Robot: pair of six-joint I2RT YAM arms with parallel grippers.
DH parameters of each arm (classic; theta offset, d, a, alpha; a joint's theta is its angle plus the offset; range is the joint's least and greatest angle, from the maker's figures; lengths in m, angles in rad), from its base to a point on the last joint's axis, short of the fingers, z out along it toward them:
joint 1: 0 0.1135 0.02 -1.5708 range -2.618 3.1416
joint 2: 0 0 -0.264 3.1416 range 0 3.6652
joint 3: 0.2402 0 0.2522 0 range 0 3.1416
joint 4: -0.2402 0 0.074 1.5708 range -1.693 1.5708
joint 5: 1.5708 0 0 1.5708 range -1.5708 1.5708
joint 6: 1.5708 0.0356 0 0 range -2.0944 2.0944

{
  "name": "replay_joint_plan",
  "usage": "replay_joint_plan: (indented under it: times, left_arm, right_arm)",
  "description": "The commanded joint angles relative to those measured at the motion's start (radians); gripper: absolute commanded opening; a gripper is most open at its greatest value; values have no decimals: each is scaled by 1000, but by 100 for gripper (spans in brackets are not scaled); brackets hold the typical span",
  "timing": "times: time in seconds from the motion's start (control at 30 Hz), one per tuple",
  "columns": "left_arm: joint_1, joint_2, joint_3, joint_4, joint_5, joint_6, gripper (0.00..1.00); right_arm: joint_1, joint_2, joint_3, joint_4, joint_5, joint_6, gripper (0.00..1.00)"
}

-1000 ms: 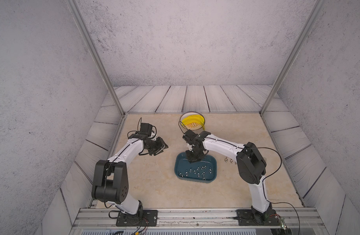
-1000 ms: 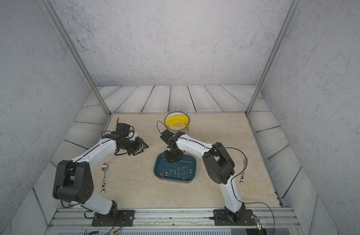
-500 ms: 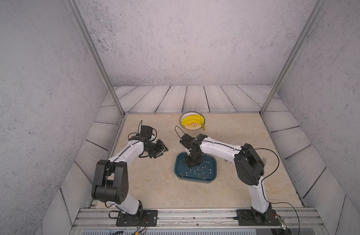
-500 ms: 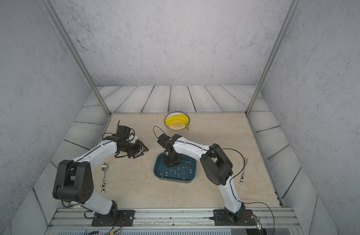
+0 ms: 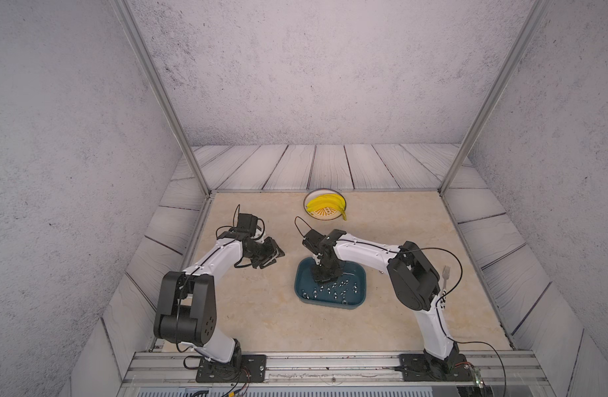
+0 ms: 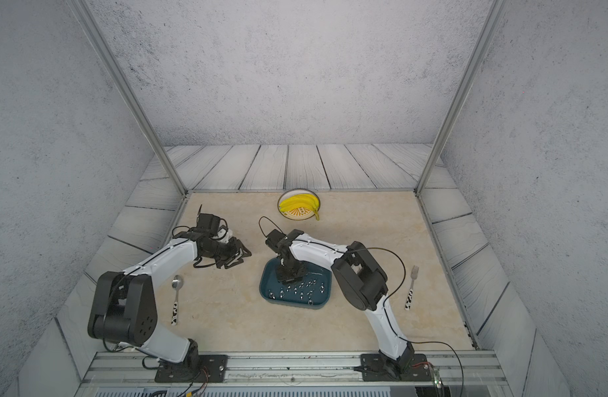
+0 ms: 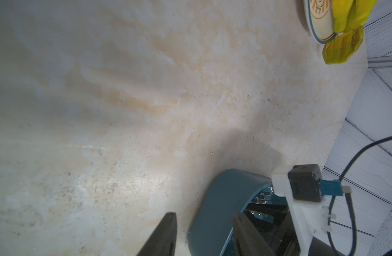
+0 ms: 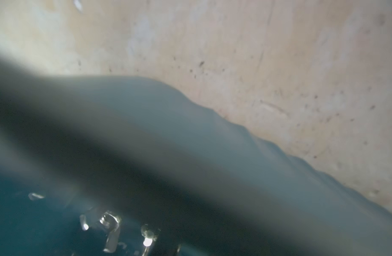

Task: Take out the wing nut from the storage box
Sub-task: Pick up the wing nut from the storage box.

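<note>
Storage box (image 5: pixel 331 304): dark teal, resting flat on the beige surface (image 5: pixel 261 316), near its middle, between the two arms. Small metal fasteners (image 5: pixel 333 290) lie scattered on its floor, mostly in the half nearer the arm bases. Which of them is the wing nut cannot be told at this size.

Right gripper (image 5: pixel 324 275): lowered inside the box at its far left corner, pointing down. It covers that part of the floor in both top views. The right wrist view is blurred, showing only the box wall (image 8: pixel 190 133) and a few shiny pieces (image 8: pixel 148 233). Whether the fingers are parted or pinching anything cannot be told.

Left gripper (image 5: pixel 273 256): held to the left of the box, apart from it. Its fingers (image 7: pixel 166 235) are spread with nothing between them.

Surroundings:
- A plate (image 5: pixel 324 214) carrying bananas (image 5: pixel 326 202) sits at the far edge of the surface, well apart from the box.
- A fork (image 6: pixel 411 285) lies to the right, beyond the right arm's elbow.
- A spoon (image 6: pixel 176 295) lies to the left, beside the left arm; it shows in a top view only.
</note>
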Motion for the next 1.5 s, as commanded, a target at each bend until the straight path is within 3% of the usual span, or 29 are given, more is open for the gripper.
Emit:
replay_joint_plan:
  times: [0.0,0.4,1.47]
  left_arm:
    - [1,-22,0,-2,8,10,48]
    - [2,-5,8,-3,14,20,48]
    - [2,10,-17,17,22,28,48]
  right_arm:
    - [6,18,16,-27,4,6,28]
    - [6,59,59,-64,1,-10,21]
    - [36,123,120,-171,38,-68,20]
